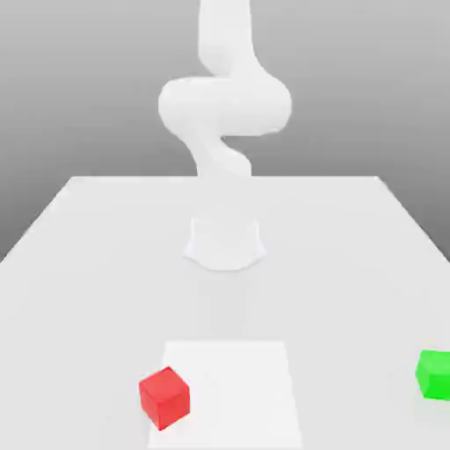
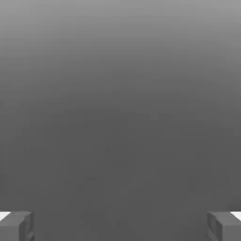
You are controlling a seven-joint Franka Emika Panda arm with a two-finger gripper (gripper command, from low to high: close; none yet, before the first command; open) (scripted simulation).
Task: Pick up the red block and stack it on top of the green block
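The red block (image 1: 164, 397) sits on the desk (image 1: 105, 264), at the near edge toward the exterior view's left, touching the corner of a pale square (image 1: 237, 387). It looks small, hard and light, with smooth flat sides that could slip a little. Best to pinch 2 opposite sides, near the middle. The green block (image 1: 434, 373) sits well apart, toward the exterior view's right. The tool (image 2: 120, 226) has its 2 fingers (image 2: 16, 226) wide apart, holding nothing.
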